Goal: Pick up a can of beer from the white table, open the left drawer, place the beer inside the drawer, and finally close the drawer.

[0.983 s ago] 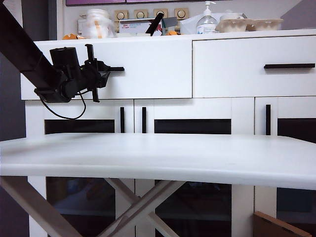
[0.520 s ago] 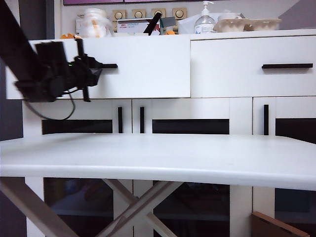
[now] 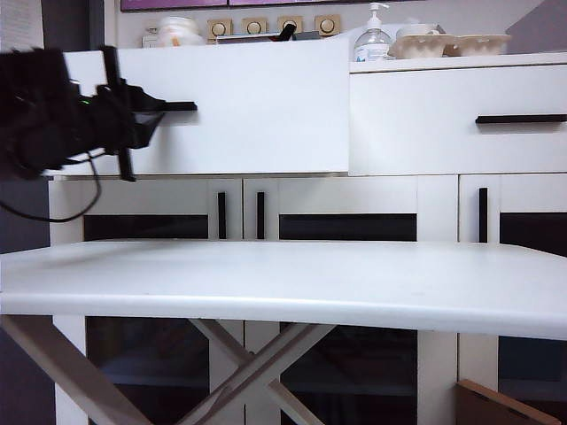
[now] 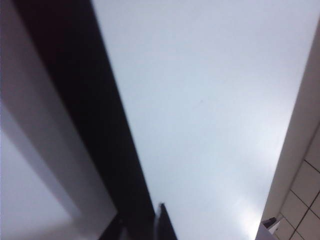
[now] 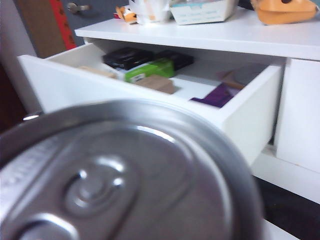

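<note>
Left claw [image 3: 146,111]: at the far left of the exterior view, level with the left drawer's front, jaws drawn together on the black bar handle [image 3: 173,106].
Left drawer [image 3: 235,111]: pulled out toward the camera; its white front stands proud of the matching right drawer [image 3: 456,119], which sits flush in the cabinet [image 3: 354,208].
Left wrist view: the white drawer front [image 4: 200,100] and the black bar handle, very close, and tiles at the right; the fingertips show at the bottom edge.
Right claw: not seen in the exterior view; its fingers do not show in the right wrist view either.
Can of beer [image 5: 125,180]: its silver top with the pull tab fills the near part of the right wrist view, right under the camera, blurred; it appears carried in the right claw, though the grip itself cannot be seen.
Can relative to drawer: nearer than the open drawer [image 5: 150,95] and outside it, the drawer's cavity lying beyond.
Drawer contents: two dark boxes, one green box, one tan piece, one purple item.
Bench [image 3: 283,279]: white top on crossed wooden legs, in front of the cabinet.
Counts: one can, two drawers, five bar handles, one pump bottle [image 3: 372,40] on the cabinet top.
</note>
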Motion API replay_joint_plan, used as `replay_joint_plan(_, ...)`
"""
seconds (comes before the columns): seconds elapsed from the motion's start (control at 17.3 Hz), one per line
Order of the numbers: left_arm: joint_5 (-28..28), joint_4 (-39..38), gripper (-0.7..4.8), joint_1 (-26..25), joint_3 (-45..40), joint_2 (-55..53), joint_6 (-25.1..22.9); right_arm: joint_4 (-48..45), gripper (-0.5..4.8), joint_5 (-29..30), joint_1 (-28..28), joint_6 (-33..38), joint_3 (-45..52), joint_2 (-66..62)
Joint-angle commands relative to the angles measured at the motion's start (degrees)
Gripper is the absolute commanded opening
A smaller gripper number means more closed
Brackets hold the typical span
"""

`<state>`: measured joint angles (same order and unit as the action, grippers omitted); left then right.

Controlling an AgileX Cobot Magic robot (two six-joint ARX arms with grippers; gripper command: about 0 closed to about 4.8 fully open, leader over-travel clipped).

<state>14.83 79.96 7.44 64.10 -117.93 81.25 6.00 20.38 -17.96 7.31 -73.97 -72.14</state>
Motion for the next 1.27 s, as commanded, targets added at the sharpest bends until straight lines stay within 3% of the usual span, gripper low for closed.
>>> replay_joint_plan(0.06,-0.7,1.6,-0.06,-0.8,-8.8,5.7,-3.5,-3.6,-0.05,0.3,-0.2,0.2,-0.7,0.7)
replay_joint_plan(1.27,-2.1,2.8,-0.06,-0.9,-40.8,33.0,-6.3,-4.2,-0.05,0.2,-0.2,0.2,-0.7,1.1)
